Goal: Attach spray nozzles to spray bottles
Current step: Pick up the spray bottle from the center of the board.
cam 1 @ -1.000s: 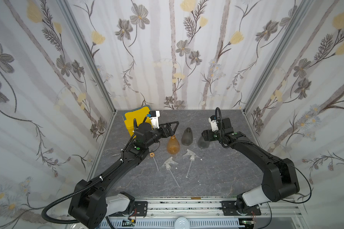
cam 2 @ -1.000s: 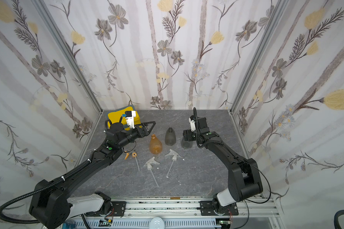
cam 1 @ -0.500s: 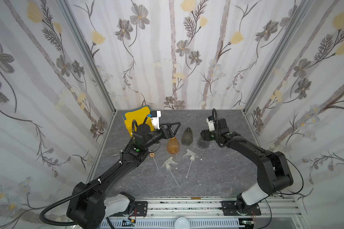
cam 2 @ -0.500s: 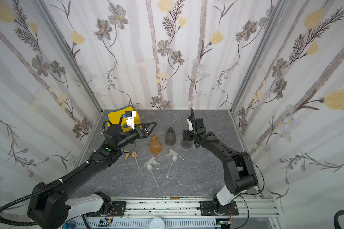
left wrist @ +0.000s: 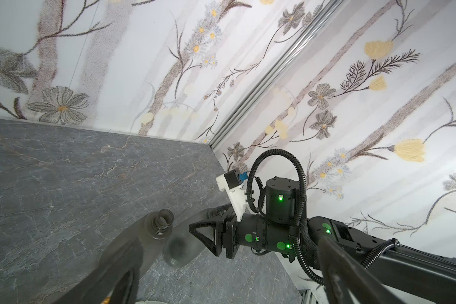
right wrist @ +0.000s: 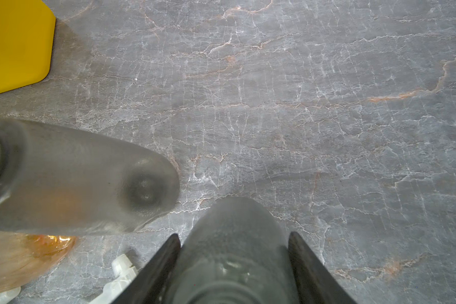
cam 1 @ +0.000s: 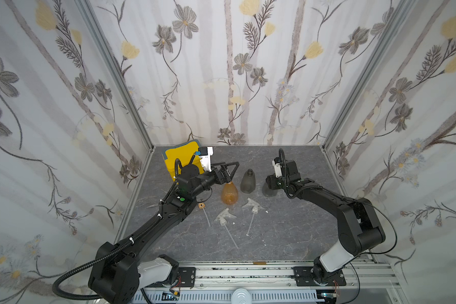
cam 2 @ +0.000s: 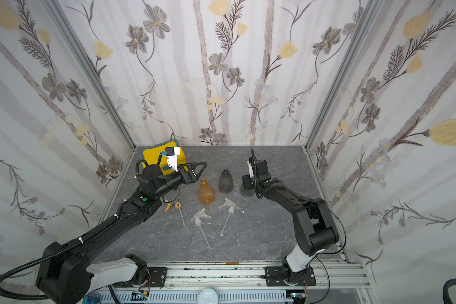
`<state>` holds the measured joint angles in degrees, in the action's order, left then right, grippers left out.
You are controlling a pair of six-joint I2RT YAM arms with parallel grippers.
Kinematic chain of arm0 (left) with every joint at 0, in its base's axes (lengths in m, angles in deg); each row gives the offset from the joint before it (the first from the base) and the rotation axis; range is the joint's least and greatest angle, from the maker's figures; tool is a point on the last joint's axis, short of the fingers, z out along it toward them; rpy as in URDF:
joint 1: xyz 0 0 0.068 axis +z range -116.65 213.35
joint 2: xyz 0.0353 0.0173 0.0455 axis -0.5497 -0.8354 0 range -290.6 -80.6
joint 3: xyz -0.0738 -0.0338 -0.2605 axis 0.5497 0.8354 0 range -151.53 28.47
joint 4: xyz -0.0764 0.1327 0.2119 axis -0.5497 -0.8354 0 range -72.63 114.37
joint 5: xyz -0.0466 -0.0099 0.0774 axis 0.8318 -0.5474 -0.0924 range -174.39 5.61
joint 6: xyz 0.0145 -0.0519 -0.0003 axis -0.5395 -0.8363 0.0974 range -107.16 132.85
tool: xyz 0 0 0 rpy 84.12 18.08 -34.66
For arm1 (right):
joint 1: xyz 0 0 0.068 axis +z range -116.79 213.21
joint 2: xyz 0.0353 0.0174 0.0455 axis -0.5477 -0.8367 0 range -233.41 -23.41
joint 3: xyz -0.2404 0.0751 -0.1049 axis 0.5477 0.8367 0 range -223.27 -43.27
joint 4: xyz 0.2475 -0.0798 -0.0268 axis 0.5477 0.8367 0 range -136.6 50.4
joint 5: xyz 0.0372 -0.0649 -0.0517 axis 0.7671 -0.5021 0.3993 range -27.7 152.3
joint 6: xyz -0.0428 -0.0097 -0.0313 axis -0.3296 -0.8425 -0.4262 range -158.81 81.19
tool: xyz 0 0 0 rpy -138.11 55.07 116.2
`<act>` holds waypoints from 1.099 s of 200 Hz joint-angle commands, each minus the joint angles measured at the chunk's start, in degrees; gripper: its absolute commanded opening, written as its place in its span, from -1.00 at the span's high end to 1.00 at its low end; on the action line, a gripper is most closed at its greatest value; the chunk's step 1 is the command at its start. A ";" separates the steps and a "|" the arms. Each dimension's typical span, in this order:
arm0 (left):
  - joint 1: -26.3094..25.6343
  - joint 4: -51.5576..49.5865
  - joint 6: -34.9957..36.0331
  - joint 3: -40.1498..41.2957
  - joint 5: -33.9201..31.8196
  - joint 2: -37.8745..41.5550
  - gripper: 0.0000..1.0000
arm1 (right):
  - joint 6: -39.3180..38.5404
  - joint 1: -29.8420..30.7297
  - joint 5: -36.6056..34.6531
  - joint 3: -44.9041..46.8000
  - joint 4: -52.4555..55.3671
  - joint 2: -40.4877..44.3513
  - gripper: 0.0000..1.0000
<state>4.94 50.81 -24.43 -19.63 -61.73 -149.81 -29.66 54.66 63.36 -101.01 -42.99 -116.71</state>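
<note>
Right claw (right wrist: 234,237), part-open, straddles grey bottle (right wrist: 233,213), seemingly not gripping.

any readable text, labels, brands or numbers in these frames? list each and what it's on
No readable text in any view.
yellow box: plain, no print shows.
amber bottle: no label.
grey bottle: no label.
clear nozzle: no marking visible; anything moulded is too small to tell.
right arm: green dots and lights only, no characters.
</note>
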 commanded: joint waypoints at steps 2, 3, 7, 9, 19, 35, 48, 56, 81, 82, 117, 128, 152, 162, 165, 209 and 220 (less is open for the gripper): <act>0.01 0.67 1.17 -0.22 -0.84 0.44 -1.00 | 0.61 0.41 -0.94 0.53 -0.80 1.24 -0.19; 0.01 0.65 1.16 -0.23 -0.85 0.46 -1.00 | 0.61 0.42 -1.00 0.57 -0.80 1.26 -0.19; 0.06 0.57 1.36 -0.24 -0.98 0.51 -1.00 | 0.67 0.50 -1.03 0.60 -0.71 1.49 -0.19; 0.03 0.58 1.45 -0.31 -1.02 0.55 -1.00 | 0.74 0.51 -1.12 0.61 -0.71 1.53 -0.19; 0.01 0.37 1.82 -0.20 -1.58 0.57 -1.00 | 0.87 0.60 -1.33 0.76 -0.51 1.51 -0.19; 0.01 -0.10 2.32 -0.09 -3.15 0.74 -1.00 | 0.96 0.61 -1.31 0.70 0.05 4.32 -0.19; 0.01 -0.40 2.60 -0.06 -5.22 0.87 -1.00 | 1.05 0.56 -1.02 0.37 1.18 5.49 -0.19; 0.06 -0.82 3.20 0.02 -6.58 1.13 -1.00 | 1.17 0.61 -0.93 0.03 1.98 6.21 -0.19; 0.09 -0.42 6.82 1.03 -8.91 2.30 -1.00 | 1.67 0.69 -0.64 -1.79 5.84 8.80 -0.19; 0.05 -0.42 7.06 1.05 -8.84 2.36 -1.00 | 1.71 0.70 -0.54 -2.01 6.22 9.09 -0.19; -1.30 -1.67 16.88 -0.07 -5.90 1.52 -1.00 | 2.54 1.92 0.93 -6.37 12.95 13.78 -0.19; -3.30 -3.89 22.70 -1.61 -6.72 0.78 -1.00 | 2.59 2.55 1.20 -8.18 15.08 15.28 -0.19; -7.17 -7.72 33.87 -6.29 -7.55 -0.90 -1.00 | 2.45 3.79 3.02 -11.81 18.50 18.57 -0.19; -9.43 -8.97 40.46 -7.03 -8.60 -1.10 -1.00 | 2.46 4.18 4.19 -13.11 19.65 19.84 -0.20; -10.25 -9.29 42.57 -7.05 -8.86 -1.10 -1.00 | 2.45 4.22 4.45 -13.30 19.87 20.11 -0.19; -15.78 -4.64 56.76 0.01 -9.82 -0.62 -1.00 | 2.72 6.54 9.05 -17.03 23.33 23.48 -0.19; -16.07 -3.48 57.02 1.34 -10.73 -0.73 -1.00 | 2.87 7.65 10.02 -17.41 24.18 24.11 -0.19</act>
<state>-10.22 43.47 24.42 -20.98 -70.50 -150.67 -27.30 60.65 69.57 -117.21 -21.68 -93.80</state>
